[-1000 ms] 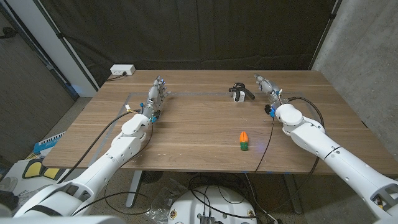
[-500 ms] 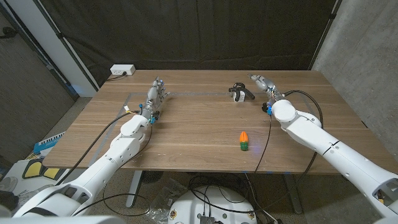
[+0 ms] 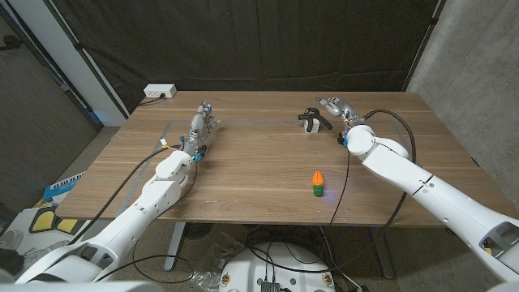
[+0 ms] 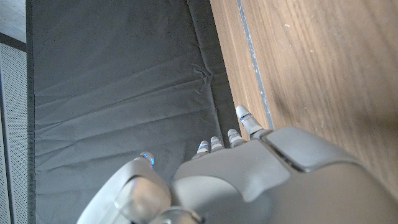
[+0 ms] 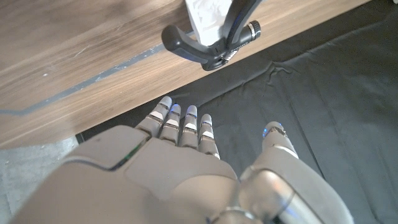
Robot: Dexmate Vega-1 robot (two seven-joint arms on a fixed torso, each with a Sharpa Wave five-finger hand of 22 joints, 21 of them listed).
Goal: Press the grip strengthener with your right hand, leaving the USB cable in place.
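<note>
The black grip strengthener lies near the table's far edge, right of the middle, its curved handles close in front of my right hand's fingers. A small white bundle, which looks like the coiled USB cable, lies against its near side and appears white in the right wrist view. My right hand hovers just right of the strengthener with fingers extended and holds nothing. My left hand stays at the far left of the table, fingers straight and empty.
An orange and green object lies on the table's near middle right. A white power strip sits at the far left corner. A faint blue line runs along the wooden table. A dark curtain hangs behind.
My right hand has swung left along the far edge, closing in on the grip strengthener. The left arm has stayed still.
</note>
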